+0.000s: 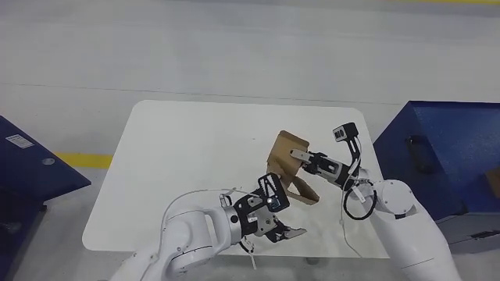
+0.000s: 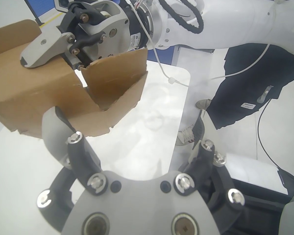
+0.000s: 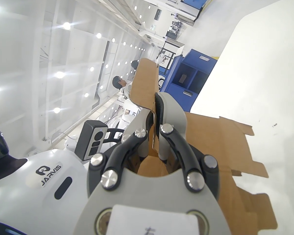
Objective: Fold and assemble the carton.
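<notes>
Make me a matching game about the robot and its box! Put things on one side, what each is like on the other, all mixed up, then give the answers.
Things:
1. carton
2. left gripper
3. right gripper
4. table

What it is like:
A. open, holding nothing
B. white, with rounded corners
C. brown, partly folded
D. shut on a cardboard flap

Pairs: 1-C, 2-A, 3-D, 4-B.

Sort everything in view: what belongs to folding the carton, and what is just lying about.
Job: carton, clamped by the right tool; left tool, open beside it; table.
Lying about: blue cabinets beside the table; yellow floor line.
</notes>
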Robot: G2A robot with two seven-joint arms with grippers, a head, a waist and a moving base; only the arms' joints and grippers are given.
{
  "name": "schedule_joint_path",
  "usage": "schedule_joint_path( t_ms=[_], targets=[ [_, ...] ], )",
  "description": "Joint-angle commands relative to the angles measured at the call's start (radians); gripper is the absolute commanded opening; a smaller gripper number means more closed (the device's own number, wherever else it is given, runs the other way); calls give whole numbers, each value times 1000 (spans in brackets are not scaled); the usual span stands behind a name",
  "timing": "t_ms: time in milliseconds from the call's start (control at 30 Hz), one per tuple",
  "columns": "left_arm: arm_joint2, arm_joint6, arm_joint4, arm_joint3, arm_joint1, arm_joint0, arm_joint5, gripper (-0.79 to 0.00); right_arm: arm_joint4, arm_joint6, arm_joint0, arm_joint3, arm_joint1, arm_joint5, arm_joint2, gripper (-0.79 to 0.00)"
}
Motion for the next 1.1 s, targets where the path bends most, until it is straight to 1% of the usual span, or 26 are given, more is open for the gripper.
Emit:
schedule_joint_path(
  t_ms=[0, 133, 367, 667, 1067],
  targets=[
    [-7, 0, 1, -3, 1, 6, -2, 0, 3, 6, -1, 3, 1, 2, 7, -785],
    [-8, 0, 5, -6, 1, 12, -6, 0, 2, 8, -5, -3, -1, 8, 6, -785],
    [5, 0, 7, 3, -5, -1, -3, 0, 3, 6, -1, 3, -5, 8, 5, -785],
    [-7, -7, 35, -11, -1, 23, 1, 0, -10, 12, -9, 4, -6, 14, 12, -785],
    [24, -10, 27, -2, -14, 1, 0, 0, -11, 20, -31, -20, -8, 19, 19, -785]
  ],
)
